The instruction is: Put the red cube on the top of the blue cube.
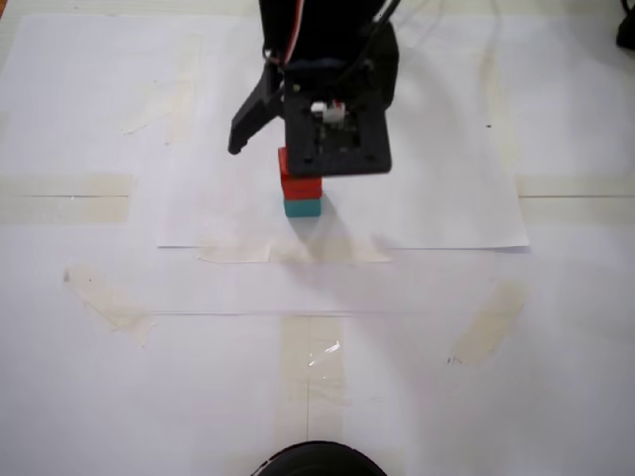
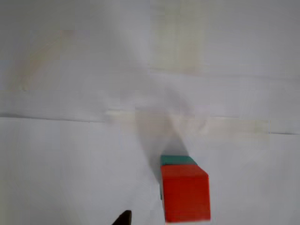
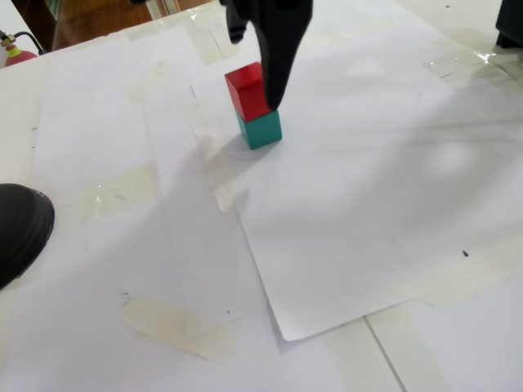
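On the white paper sheet (image 1: 446, 198), your small matte red cube (image 3: 248, 90) sits atop the teal blue cube (image 3: 261, 130). Your black gripper (image 1: 260, 151) stands spread, one finger beside it. Both look light, rigid, easily toppled; take opposite flat faces.

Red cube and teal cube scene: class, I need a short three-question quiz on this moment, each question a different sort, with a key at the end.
1. True or false: the red cube sits on top of the blue cube.
2. Multiple choice: the cubes stand on A) a sheet of white paper, B) a wooden tray, C) a green mat.
3. Short answer: in a fixed view, is the gripper wide open or closed?

Key
1. True.
2. A.
3. Wide open; one finger is splayed well clear to the left of the red cube.
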